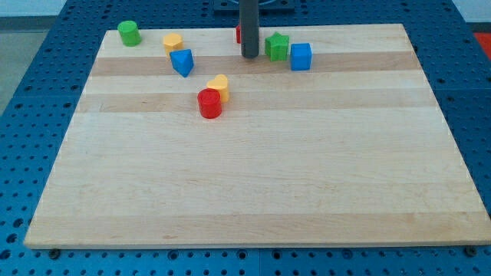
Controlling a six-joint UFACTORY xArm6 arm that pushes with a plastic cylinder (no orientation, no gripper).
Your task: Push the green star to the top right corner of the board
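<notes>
The green star [278, 47] sits near the top edge of the wooden board [253, 176], a little right of its middle, with the blue cube [301, 57] touching its right side and our tip [250, 56] just to its left, apart from it; the bare rod grips nothing. A red block [238, 34] peeks out behind the rod, left of the star. Farther left of the star lie a blue wedge-like block [182, 62], a yellow block [173, 41] and a green cylinder [129, 33], while below-left a yellow heart [220, 86] touches a red cylinder [209, 103].

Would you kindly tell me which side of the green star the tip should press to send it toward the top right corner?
Press its left face. My tip already stands just left of the green star. The blue cube touches the star's right side, so it will probably get pushed along too.
</notes>
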